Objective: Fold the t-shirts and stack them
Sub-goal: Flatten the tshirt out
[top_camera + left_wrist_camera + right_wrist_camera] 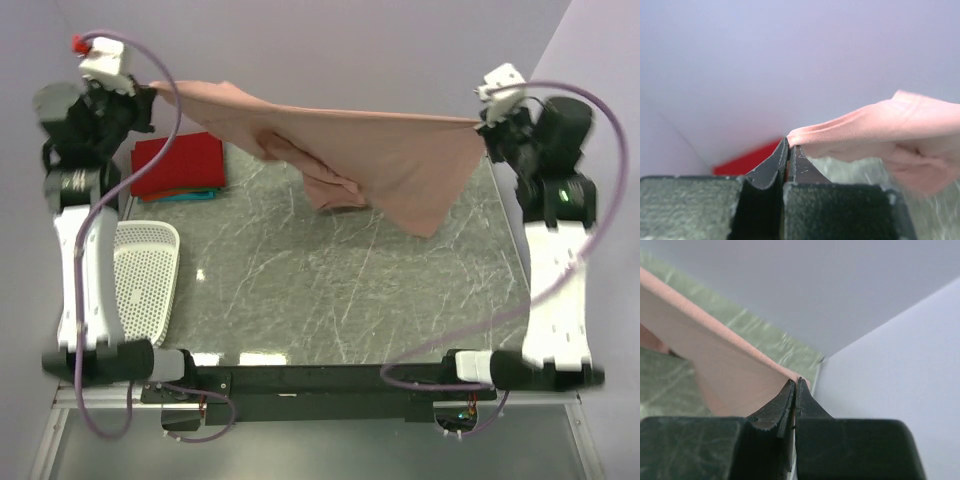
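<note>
- The left gripper is clamped on one edge of the pink t-shirt, which runs off toward its 3 o'clock.
- The right gripper pinches the opposite edge, with the cloth at its 9 o'clock.
- The shirt hangs stretched between them above the table.
- The folded red t-shirt lies at the left gripper's 5 o'clock.

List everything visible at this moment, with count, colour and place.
pink t-shirt: one, dusty pink, stretched in the air between both grippers over the table's far side
red t-shirt: one, bright red, folded, far left of the table
teal t-shirt: one, teal, under the red one, only its near edge showing
basket: one, white perforated, near left
table: one, grey-green marbled
cables: two, purple, one along each arm
left gripper: black, shut on the pink t-shirt
right gripper: black, shut on the pink t-shirt
</note>
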Robot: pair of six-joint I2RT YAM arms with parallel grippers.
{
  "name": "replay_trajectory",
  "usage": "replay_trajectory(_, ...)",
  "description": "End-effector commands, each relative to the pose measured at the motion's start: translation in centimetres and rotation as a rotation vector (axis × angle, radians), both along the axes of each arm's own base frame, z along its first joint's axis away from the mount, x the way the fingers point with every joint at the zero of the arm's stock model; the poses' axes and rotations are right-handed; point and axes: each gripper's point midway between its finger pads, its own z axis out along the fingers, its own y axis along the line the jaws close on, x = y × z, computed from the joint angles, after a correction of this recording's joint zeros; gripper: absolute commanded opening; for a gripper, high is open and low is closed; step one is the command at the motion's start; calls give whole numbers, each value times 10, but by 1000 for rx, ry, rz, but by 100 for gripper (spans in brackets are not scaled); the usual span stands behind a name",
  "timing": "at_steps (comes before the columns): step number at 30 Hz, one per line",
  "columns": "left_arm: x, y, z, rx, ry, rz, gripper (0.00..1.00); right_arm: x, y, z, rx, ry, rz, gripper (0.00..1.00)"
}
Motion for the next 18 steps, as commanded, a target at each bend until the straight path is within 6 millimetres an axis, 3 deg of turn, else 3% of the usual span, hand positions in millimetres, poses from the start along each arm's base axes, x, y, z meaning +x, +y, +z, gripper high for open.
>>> replay_trajectory(1,-74,10,99,-5,-338,76,0,-52,-9,74,60,-266,-88,0)
replay_trajectory(2,-84,14,104,-6,-373,95,1,-73,-9,89,60,-333,-97,0)
replay_trajectory(3,-112,14,123,-3,-439,122,1,-84,-10,93,57,-360,-103,0)
replay_trajectory(4,-125,17,130,0,-474,144,1,-95,-10,99,54,-390,-104,0)
replay_trajectory(5,-151,15,144,6,-539,158,1,-115,-11,109,50,-453,-115,0)
replay_trajectory(11,-241,22,188,43,-763,293,0,-198,-16,157,9,-732,-158,0)
replay_trajectory(15,-287,26,203,73,-861,368,1,-243,-19,185,-9,-878,-190,0)
replay_trajectory(18,-309,26,212,106,-902,403,1,-269,-19,201,-32,-967,-197,0)
